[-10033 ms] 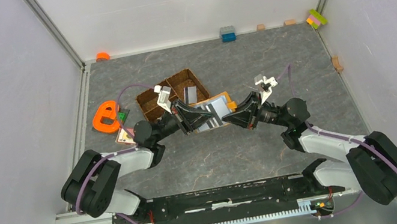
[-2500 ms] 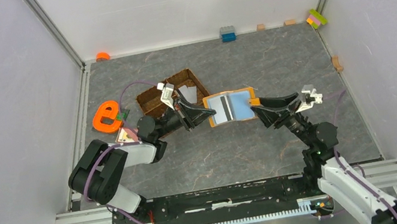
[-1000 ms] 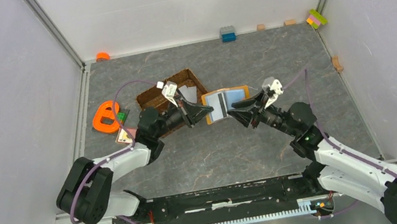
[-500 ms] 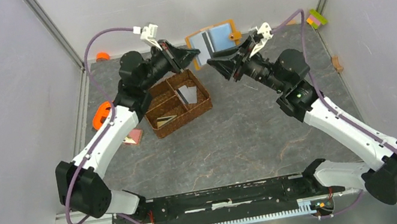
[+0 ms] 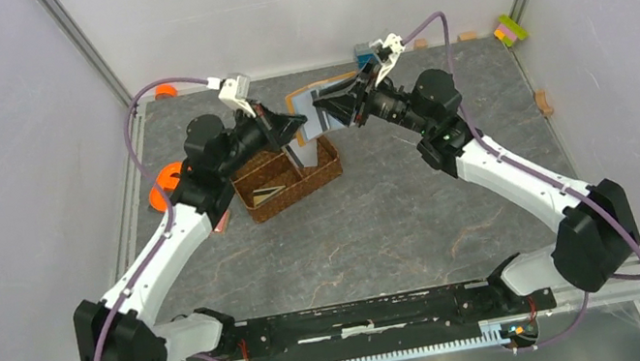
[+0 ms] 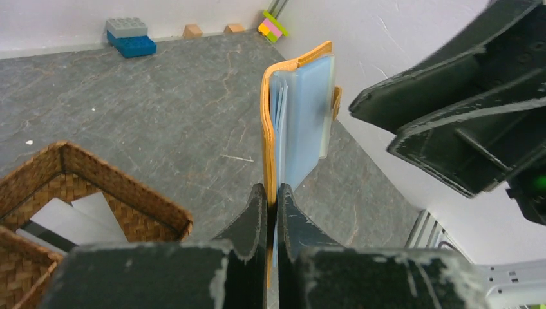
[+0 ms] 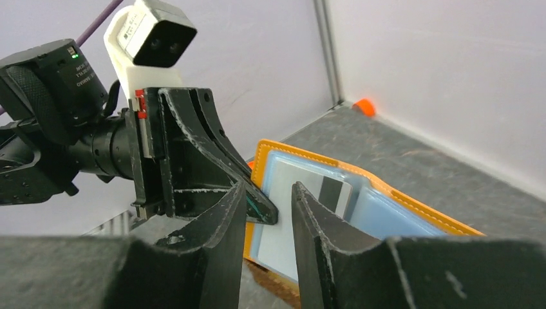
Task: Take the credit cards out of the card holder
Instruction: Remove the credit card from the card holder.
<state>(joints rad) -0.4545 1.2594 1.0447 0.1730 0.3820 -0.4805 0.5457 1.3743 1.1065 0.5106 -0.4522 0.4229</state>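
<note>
Small flat orange-tan folding card holder (image 5: 306, 109), lined with pale blue-grey slots, is held open and clear of the grey stone-patterned desk (image 5: 420, 213). It is positioned toward the middle of the desk's far edge, above the far right corner of the brown woven divided tray (image 5: 316, 181). In the left wrist view it is stood upright on edge.

Left gripper (image 6: 271, 193) is closed on the card holder. The orange cover edge is pinched between both fingers.

Right gripper (image 7: 268, 187) is brought in from the opposite side, tips just beside the lining. Its jaws are parted, and nothing is seen clamped between them.

One pale card with a dark stripe (image 7: 306, 177) is seen seated in a slot of the lining, directly ahead of the gap in the right gripper.

Pale flat cards (image 5: 302, 156) are noted lying inside the tray.

A blue and grey toy brick (image 6: 132, 42) is noted at the far edge of the desk.
</note>
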